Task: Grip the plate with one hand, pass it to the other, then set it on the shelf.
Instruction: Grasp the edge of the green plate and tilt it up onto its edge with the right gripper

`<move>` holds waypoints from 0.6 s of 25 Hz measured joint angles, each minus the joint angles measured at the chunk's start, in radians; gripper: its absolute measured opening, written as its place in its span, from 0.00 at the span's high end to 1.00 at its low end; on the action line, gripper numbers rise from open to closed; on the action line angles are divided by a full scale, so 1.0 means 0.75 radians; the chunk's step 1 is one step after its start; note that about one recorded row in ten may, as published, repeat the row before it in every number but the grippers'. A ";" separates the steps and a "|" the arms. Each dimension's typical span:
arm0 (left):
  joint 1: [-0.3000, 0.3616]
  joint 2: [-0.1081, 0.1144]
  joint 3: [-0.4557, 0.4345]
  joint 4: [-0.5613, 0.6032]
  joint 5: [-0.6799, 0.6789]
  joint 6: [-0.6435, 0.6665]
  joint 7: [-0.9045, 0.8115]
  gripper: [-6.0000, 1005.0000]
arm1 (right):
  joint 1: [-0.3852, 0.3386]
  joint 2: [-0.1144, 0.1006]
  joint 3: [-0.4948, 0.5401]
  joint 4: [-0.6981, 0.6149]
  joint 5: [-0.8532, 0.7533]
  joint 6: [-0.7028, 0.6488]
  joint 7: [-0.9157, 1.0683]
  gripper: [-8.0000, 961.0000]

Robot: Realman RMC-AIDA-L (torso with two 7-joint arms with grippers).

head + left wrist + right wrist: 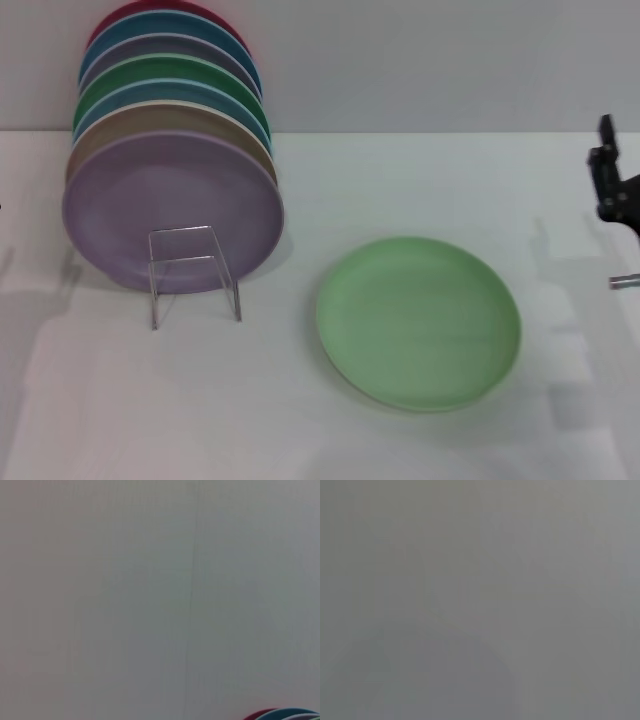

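Note:
The pale lime-green plate [418, 321] lies flat on the white table, right of centre in the head view. The metal wire shelf [193, 272] stands to its left, with several coloured plates leaning upright in it. My right gripper [612, 186] shows only partly at the right edge of the head view, raised and well clear of the plate. My left gripper is out of view. Neither wrist view shows any fingers or the lime-green plate.
A lilac plate [172, 212] is the front one of the upright stack, with tan, blue, darker green and red plates behind it. The tops of the stacked plates [282, 714] show in a corner of the left wrist view. A pale wall stands behind the table.

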 joint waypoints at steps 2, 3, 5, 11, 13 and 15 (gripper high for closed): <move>-0.007 0.001 0.000 0.000 0.000 -0.001 0.003 0.23 | 0.005 -0.003 0.002 0.055 0.000 0.067 0.000 0.35; -0.014 0.002 -0.005 0.001 0.000 -0.005 0.004 0.23 | 0.016 -0.004 0.011 0.108 0.000 0.143 0.006 0.35; -0.016 0.002 -0.007 0.002 0.000 -0.007 0.003 0.23 | 0.026 -0.005 0.019 0.142 0.000 0.193 0.008 0.35; -0.038 0.002 -0.020 0.021 0.000 -0.011 0.017 0.23 | 0.067 -0.019 0.137 0.321 -0.011 0.497 -0.006 0.35; -0.045 0.002 -0.021 0.030 0.000 -0.008 0.010 0.23 | 0.068 -0.028 0.199 0.403 -0.012 0.632 -0.052 0.35; -0.045 0.002 -0.021 0.031 0.000 -0.006 0.009 0.23 | 0.056 -0.032 0.245 0.457 -0.013 0.715 -0.098 0.35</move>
